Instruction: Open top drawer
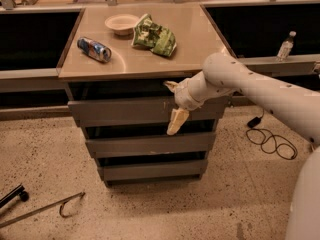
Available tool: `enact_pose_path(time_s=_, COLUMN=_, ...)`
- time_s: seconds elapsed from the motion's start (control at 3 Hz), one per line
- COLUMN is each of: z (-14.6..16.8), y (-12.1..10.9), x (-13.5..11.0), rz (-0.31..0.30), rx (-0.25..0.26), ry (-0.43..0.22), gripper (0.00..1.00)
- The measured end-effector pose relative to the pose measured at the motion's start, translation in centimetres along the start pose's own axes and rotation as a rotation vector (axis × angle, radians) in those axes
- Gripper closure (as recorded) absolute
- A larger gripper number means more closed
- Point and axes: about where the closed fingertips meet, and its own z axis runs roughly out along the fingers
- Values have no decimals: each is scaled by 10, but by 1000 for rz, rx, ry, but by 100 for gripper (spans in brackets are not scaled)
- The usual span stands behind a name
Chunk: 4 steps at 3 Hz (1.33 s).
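Observation:
The top drawer (120,112) is the widest grey front panel under the tan tabletop, with small whitish scratches. It stands slightly forward of the dark gap above it. My gripper (174,104) is at the right part of this panel, on the end of my white arm (250,84) reaching in from the right. Its cream fingers are spread apart: the upper one (171,85) sits at the drawer's top edge, and the lower one (177,121) hangs in front of the panel's lower edge. The drawer's inside is hidden.
Two narrower grey drawer fronts (150,145) sit below. On the tabletop (200,39) lie a blue can (94,49), a white bowl (121,23) and a green chip bag (154,35). A water bottle (285,46) stands at the right, with a black cable (270,141) and a metal rod (45,209) on the floor.

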Motion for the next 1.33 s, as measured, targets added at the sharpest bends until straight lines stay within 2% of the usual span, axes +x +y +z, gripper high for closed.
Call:
enact_pose_path(time_s=0.67, z=26, y=-6, x=26, rz=38, rx=-43, ry=34, gripper=0)
enact_pose_path(time_s=1.0, z=44, y=-4, x=28, rz=40, rx=-77, ry=27, gripper=0)
enact_pose_path(time_s=1.33, z=61, y=0, x=24, rz=15, rx=-146, ry=17, gripper=0)
